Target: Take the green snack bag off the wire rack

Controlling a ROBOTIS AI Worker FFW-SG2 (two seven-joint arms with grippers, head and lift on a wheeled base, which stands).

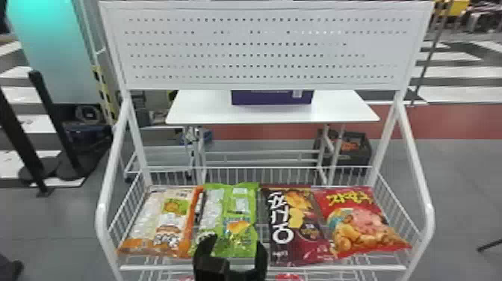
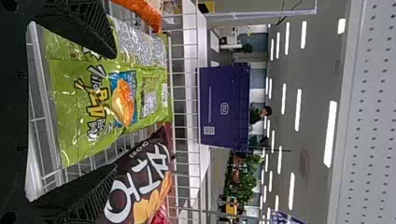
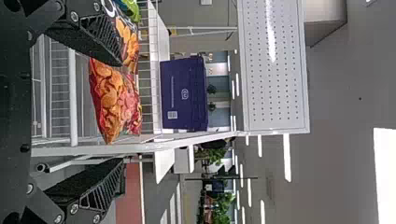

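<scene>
Green snack bag [image 1: 242, 215] lies in wire rack [image 1: 336, 268], slim gap toward three o'clock; left gripper [image 1: 235, 244], at six, and right gripper [image 3: 120, 113] spread wide.

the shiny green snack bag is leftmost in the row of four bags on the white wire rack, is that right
Not leftmost: the head view shows the shiny green snack bag second from the left, with the white-and-orange bag leftmost. The row does hold four bags on the white wire rack.

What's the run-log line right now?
left claw open before green snack bag | bag ungripped on wire rack | right claw open, empty
</scene>
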